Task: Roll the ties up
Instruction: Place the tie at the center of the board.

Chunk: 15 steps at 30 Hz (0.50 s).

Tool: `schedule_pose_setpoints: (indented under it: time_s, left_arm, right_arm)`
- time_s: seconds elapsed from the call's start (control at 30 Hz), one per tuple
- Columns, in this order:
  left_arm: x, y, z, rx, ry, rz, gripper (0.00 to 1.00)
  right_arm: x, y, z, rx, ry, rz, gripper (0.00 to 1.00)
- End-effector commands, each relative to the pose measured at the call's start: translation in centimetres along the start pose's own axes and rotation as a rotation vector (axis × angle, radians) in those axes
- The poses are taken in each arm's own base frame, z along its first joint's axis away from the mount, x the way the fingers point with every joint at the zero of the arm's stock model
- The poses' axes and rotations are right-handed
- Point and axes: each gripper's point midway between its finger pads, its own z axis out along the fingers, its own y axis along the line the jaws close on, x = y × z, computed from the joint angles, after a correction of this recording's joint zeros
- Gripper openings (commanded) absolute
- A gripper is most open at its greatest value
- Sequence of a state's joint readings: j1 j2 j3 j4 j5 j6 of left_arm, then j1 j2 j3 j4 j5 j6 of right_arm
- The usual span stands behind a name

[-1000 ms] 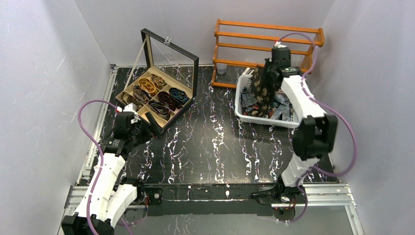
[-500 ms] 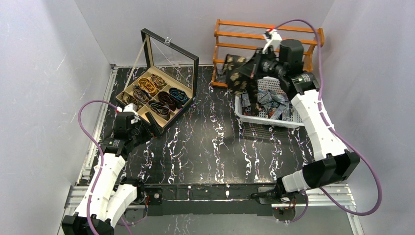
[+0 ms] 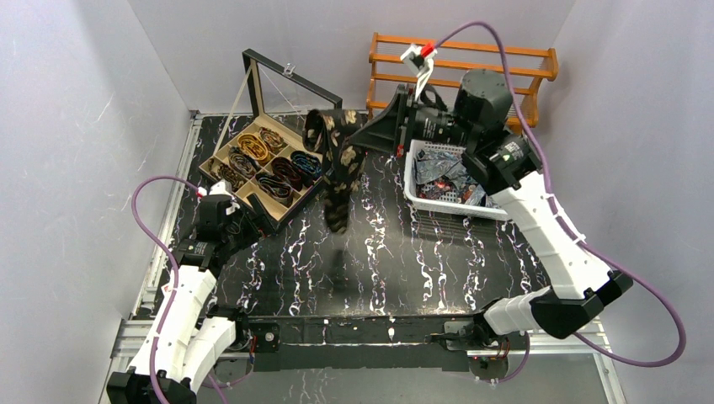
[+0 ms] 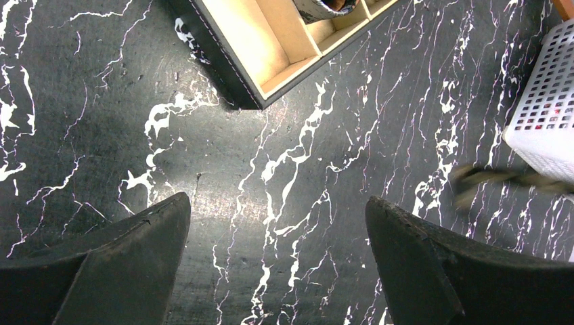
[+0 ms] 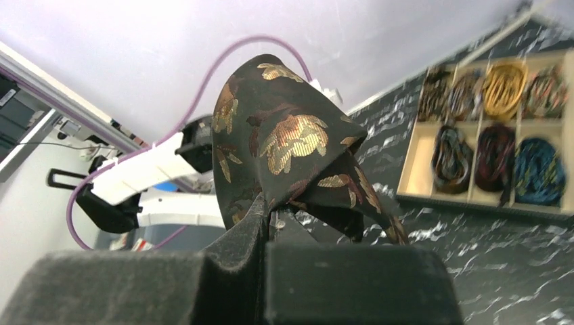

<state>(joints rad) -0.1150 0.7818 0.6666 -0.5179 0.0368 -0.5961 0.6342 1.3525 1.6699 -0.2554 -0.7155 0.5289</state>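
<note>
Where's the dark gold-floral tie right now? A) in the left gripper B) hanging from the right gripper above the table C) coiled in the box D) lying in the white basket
B: the right gripper is shut on the tie, which dangles over the table.

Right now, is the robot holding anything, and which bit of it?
The right tool pinches the dark gold-flowered tie at a fold near its top; the rest dangles over the table. The left tool is open and holds nothing.
</note>
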Motion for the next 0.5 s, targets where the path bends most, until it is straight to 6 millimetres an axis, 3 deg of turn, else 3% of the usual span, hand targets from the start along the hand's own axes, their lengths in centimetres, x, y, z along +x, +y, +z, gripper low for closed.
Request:
schedule_pose_setpoints:
  time_s: [0.0,0.1,0.17,0.27,0.33,0.37,0.47]
  left_arm:
    - [0.5,0.8,0.0,-0.034,0.003,-0.031,0.98]
    - [0.9,0.9,0.2,-0.031,0.012,-0.054,0.98]
    - [1.4,-0.2,0.2,0.036,0.034,-0.049,0.98]
    - [2.3,-2.1,0.3,0.163,0.063,-0.046,0.98]
    - [3.3,-3.0,0.8,0.244,0.079,-0.076,0.98]
    - [4.0,-3.3,0.9,0.274,0.101,-0.083,0.98]
    - [5.4,-3.6,1.0,0.307,0.14,-0.088,0.98]
  right_arm:
    - [8.4,-5.2,1.1,0.029,0.158,0.213,0.01]
    - [16.6,-8.0,-0.5,0.1,0.312,0.352,0.01]
    - [22.1,-11.8,-3.0,0.374,0.372,0.493,0.03]
    - [26.5,-14.3,-7.1,0.649,0.333,0.598,0.03]
    - [28.3,-15.9,-10.4,0.836,0.288,0.626,0.17]
    - [29.0,-16.7,-11.9,0.914,0.266,0.628,0.37]
    - [30.8,-18.5,-15.3,1.066,0.266,0.661,0.64]
